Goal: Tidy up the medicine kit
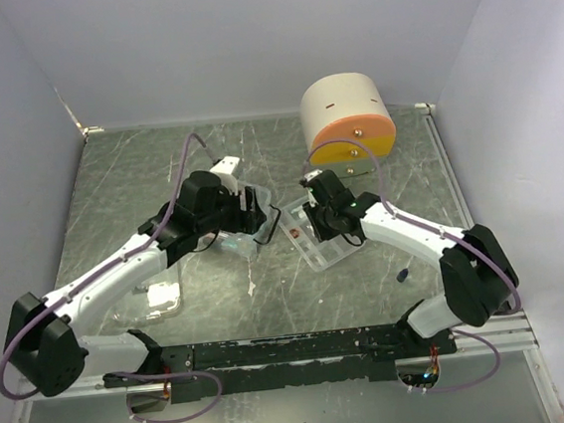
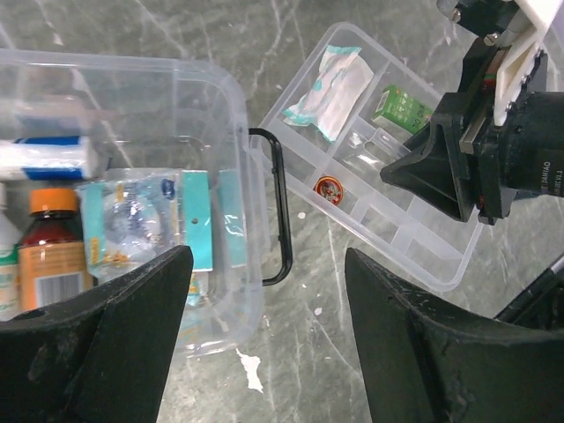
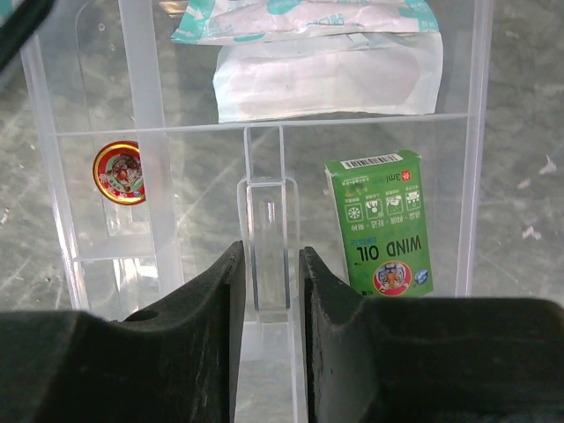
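A clear compartment tray [image 1: 311,252] lies at the table's middle. It holds a green WIND OIL box [image 3: 381,220], a round red tin [image 3: 118,173] and white gauze packets [image 3: 326,62]. My right gripper [image 3: 269,264] is shut on the tray's clear upright centre handle [image 3: 267,211]; it also shows in the top view [image 1: 315,223]. A clear storage box [image 2: 225,115] with a black handle [image 2: 278,207] sits to the tray's left. It holds a brown bottle [image 2: 51,247], a tube [image 2: 48,159] and a teal packet [image 2: 150,220]. My left gripper [image 2: 269,291] is open and empty above the box's right edge.
A cream and orange cylinder [image 1: 347,125] stands at the back right. A clear lid [image 1: 151,299] lies at the front left under my left arm. A small dark object [image 1: 402,275] lies near the right arm. Walls close in the table on three sides.
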Robot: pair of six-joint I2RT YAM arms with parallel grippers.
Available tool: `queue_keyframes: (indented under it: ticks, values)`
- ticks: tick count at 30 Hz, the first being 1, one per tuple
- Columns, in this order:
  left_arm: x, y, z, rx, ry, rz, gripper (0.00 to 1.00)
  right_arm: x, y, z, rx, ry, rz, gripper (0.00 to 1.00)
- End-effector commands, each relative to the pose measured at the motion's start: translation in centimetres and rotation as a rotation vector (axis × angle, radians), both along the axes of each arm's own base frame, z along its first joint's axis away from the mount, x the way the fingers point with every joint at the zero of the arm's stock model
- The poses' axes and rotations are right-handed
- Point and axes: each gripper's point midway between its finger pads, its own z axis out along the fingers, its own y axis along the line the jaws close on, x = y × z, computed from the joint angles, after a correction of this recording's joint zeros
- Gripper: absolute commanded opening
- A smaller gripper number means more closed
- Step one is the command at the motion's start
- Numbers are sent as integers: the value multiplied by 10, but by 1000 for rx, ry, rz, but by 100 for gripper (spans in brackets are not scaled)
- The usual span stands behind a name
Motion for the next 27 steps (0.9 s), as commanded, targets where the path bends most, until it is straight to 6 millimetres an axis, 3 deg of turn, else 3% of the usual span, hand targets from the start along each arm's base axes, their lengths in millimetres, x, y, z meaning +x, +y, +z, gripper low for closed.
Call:
queue_keyframes:
  ticks: [1,14,20,27]
  values:
    - [-2,-28,19,-80,7,-98,80,-7,-15,8,-27,-16,-62,0]
    - [6,-45,-21,-24,105,-135,70,-9,-43,30,-92,-67,-186,0]
    - [-4,-50,-32,-26,137,-192,63,-6,-41,56,-60,-103,-193,0]
    - [-27,-65,-29,-80,149,-318,58,3,-29,92,-5,-152,-159,0]
